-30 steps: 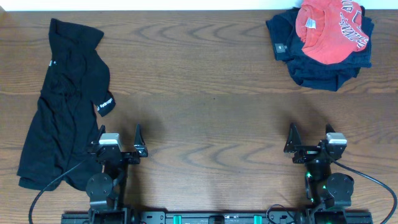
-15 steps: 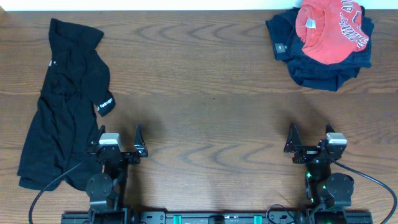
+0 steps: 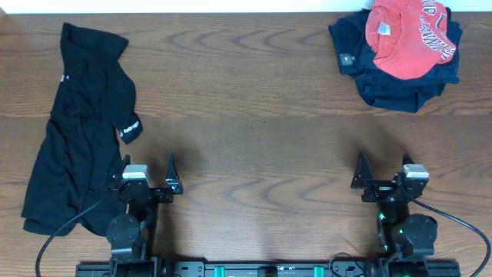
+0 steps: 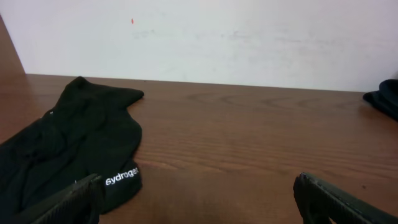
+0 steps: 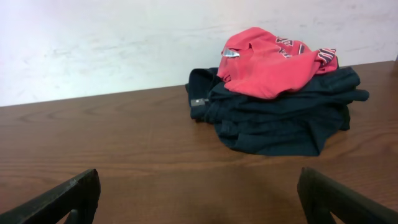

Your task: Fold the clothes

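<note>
Nearest the base, the left gripper (image 3: 147, 164) stands with its jaws spread to full width and nothing between them. The left wrist view shows both fingertips (image 4: 69, 200) at the frame's lower corners with wood and the black garment's printed end seen through the gap. The right gripper (image 3: 383, 167) is likewise wide open and empty, and its own view shows only table between the fingers. Both arms sit low and retracted at the near edge of the table (image 3: 254, 115).

The clothes (image 3: 81, 131), one limp black garment, lie on the left side of the table, stretched from just beside the left gripper toward the far left corner. The garment is rumpled and unfolded. Its tag (image 3: 131, 128) with white print lies at its right edge, just ahead of the left gripper. Whether the outer left finger touches the near hem cannot be told.

Assessment: folding has not begun, and the step in hand is the first approach.

The next move calls for the left arm to reach forward and take an edge or corner. The right arm must cross well over to help spread the cloth flat before any fold.

At the far right, well apart, a red shirt (image 3: 407, 38) rests on a navy garment (image 3: 400, 85). Neither is part of this job.
</note>
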